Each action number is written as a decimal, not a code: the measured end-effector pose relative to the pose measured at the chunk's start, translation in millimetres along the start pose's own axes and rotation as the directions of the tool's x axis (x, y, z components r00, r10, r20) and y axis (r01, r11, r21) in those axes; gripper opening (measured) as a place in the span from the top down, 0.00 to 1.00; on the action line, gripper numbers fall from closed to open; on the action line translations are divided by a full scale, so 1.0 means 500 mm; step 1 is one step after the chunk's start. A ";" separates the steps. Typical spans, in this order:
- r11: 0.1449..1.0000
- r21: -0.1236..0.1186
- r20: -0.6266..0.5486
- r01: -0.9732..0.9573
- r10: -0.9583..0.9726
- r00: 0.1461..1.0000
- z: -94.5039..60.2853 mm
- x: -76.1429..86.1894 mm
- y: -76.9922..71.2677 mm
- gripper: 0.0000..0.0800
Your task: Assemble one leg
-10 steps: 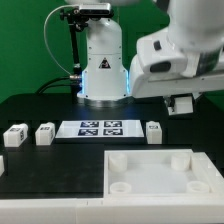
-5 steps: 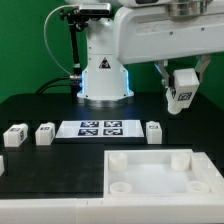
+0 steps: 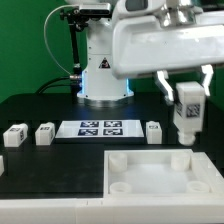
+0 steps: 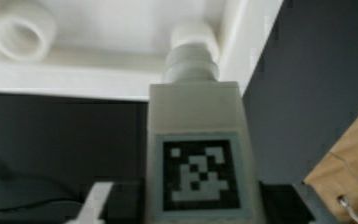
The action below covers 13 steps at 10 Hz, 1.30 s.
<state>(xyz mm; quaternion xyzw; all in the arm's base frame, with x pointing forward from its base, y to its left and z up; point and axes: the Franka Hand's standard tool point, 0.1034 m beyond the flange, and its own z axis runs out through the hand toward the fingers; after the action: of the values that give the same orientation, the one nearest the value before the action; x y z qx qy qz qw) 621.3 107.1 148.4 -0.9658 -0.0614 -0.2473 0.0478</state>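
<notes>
Gripper: the gripper [image 3: 188, 104] is closed onto the held leg [image 3: 188, 108], one finger on each side of it, and is open only as wide as that block.
Grip in the wrist view: the gripper [image 4: 195, 203] shows its fingers [image 4: 101, 208] pressed flat against both sides of the held leg [image 4: 197, 140], close to the end that bears the black-and-white marker.
Held leg: it hangs upright and off the table [image 3: 40, 105], its marker face turned toward the exterior camera.
Position: it is over the far corner of the panel [image 3: 150, 175] at the exterior view's right, just above the corner socket [image 3: 181, 159]. A dark gap shows between the two.
Alignment: in the wrist view the free end of the held leg points at a round corner socket [image 4: 194, 52] on the panel [image 4: 114, 25].
Loose legs: a first loose leg [image 3: 15, 135] and a second loose leg [image 3: 45, 133] lie on the table at the exterior view's left of the marker board [image 3: 100, 128]. A third loose leg [image 3: 154, 131] lies at its right.
Robot base: the robot base [image 3: 103, 75] stands behind the marker board.
</notes>
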 end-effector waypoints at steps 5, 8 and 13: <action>1.000 0.008 -0.036 0.021 -0.020 0.999 0.070 -0.004 -0.018 0.63; 1.000 -0.001 -0.051 0.029 -0.029 0.998 0.102 -0.030 -0.007 0.63; 1.000 0.000 -0.034 0.025 -0.025 0.999 0.133 -0.055 -0.005 0.63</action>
<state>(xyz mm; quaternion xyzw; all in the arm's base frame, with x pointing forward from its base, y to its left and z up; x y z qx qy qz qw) 628.3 115.0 77.4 -0.9607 -0.0729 -0.2641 0.0456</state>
